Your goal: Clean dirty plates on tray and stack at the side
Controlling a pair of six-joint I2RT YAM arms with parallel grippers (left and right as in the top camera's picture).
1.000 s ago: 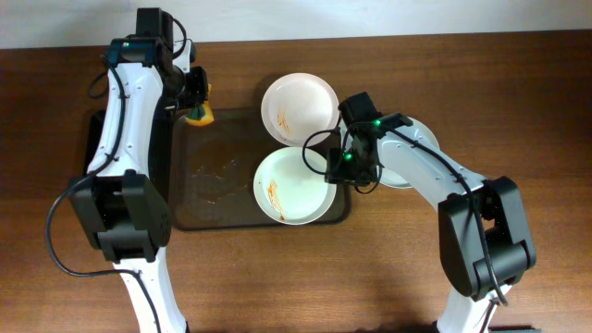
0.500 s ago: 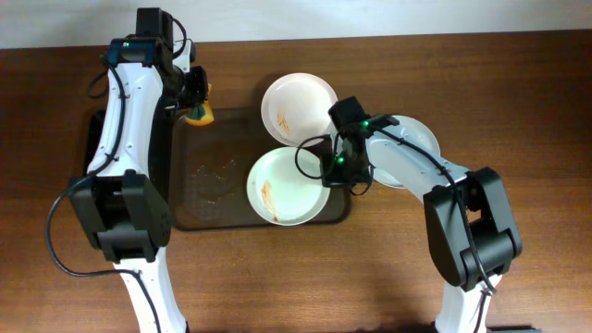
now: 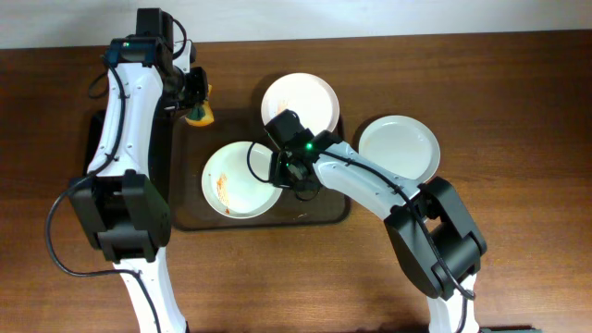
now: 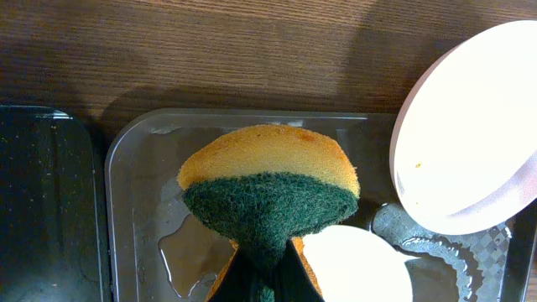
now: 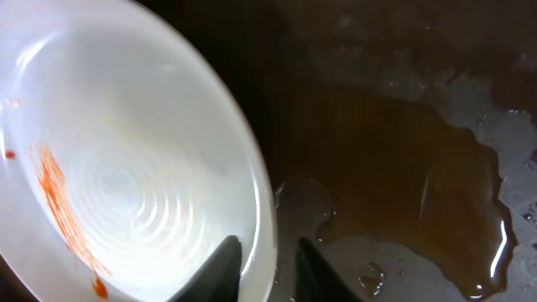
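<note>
We note the right end effector [image 5: 267,264] straddling the smeared plate [image 5: 126,168] at its rim; clamping cannot be confirmed. The left end effector [image 4: 264,281] pinches the sponge [image 4: 268,180]. We judge the smeared plate rigid and wet-slippery: grip the rim.

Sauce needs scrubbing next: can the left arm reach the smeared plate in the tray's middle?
Probably yes. The sponge in the left fingers hangs over the tray's far-left corner, with only bare tray between it and the smeared plate. The right fingers straddle that plate's right rim, leaving its centre uncovered.

The wooden table [image 3: 518,231] bears the tray [image 3: 190,208], a black tray [image 3: 93,143], one plate [image 3: 399,148].
</note>
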